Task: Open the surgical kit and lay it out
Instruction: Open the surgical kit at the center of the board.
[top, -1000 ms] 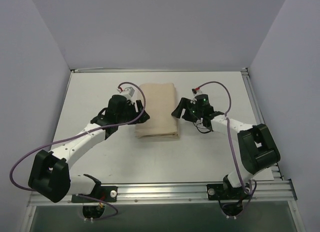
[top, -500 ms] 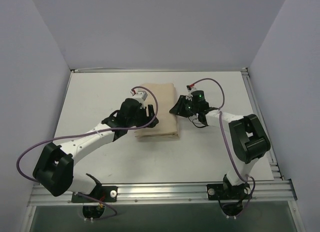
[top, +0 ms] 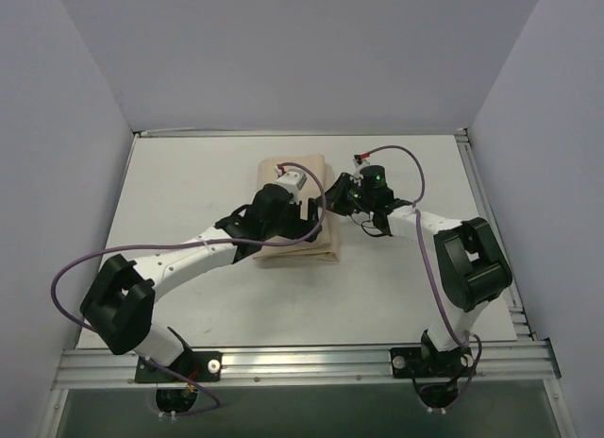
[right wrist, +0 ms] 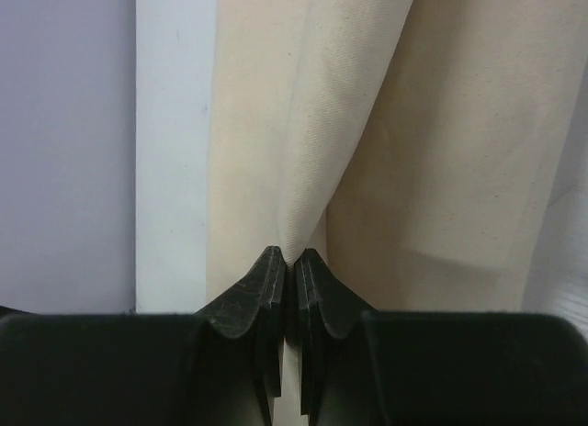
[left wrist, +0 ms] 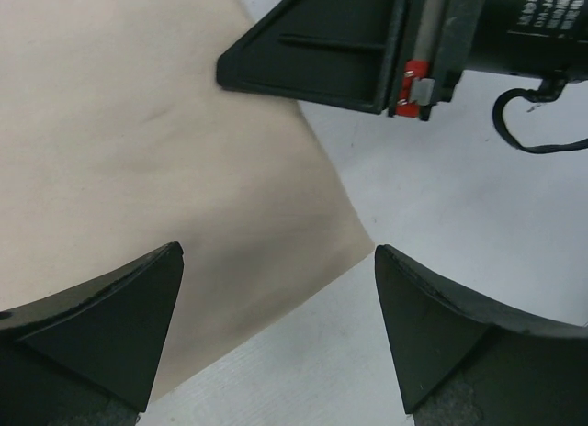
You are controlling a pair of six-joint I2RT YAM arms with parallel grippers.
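We are seeing the right gripper (right wrist: 289, 256) clenching its two black jaws tip to tip; a raised ridge of the beige cloth wrap (right wrist: 441, 123) is running straight into that pinch, so it is grasping a fold of the fabric; the left gripper (left wrist: 277, 256) is standing released, its jaws spread wide, one tip hanging over the cloth and the other over the white table (left wrist: 459, 215), with a corner of the wrap lying between them; we cannot tell whether those tips are touching anything. The cloth is looking plain and matte, finely woven, with soft creases and a long fold line running down it; from above the cloth wrap (top: 300, 164) is showing as a folded rectangle, closed, lying flat on the table (top: 189, 174) near the middle and toward the far side. The right gripper (top: 337, 194) is meeting the wrap at its right edge, in the farther half; the left gripper (top: 307, 216) is reaching across the wrap from the left and hovering over its right side, just beside the other, whose black fingers are also showing at the top of the left wrist view. We are counting one wrap, two arms, two grippers, and two purple cables (top: 85, 268), one looping along each arm.
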